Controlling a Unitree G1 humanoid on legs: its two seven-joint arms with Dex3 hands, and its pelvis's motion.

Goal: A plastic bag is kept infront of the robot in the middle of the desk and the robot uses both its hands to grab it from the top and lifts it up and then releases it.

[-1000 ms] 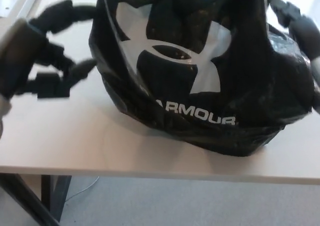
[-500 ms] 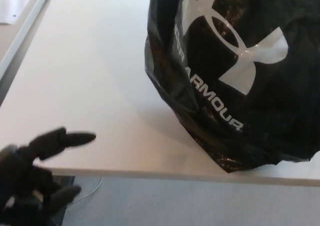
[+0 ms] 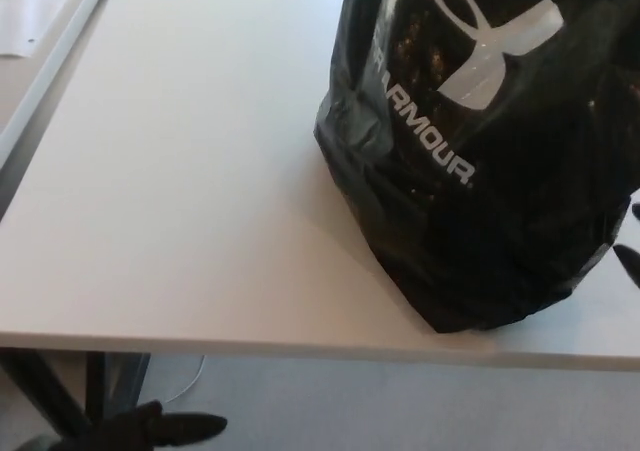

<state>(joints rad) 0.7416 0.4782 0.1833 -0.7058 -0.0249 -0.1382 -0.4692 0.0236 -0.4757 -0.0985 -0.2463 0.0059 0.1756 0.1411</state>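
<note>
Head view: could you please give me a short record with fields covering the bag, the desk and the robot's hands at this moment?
bag: black plastic bag with a white logo and lettering, resting on the desk, cut off by the top and right picture edges
desk: pale desk, its front edge visible
left hand: left hand at the bottom edge, in front of the desk's front edge, clear of the bag; only part shows
right hand: a dark sliver at the right edge beside the bag; state cannot be told
contact: neither hand visibly holds the bag

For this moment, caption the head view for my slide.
Black plastic bag resting on the desk, left hand lowered in front of its edge.
</note>
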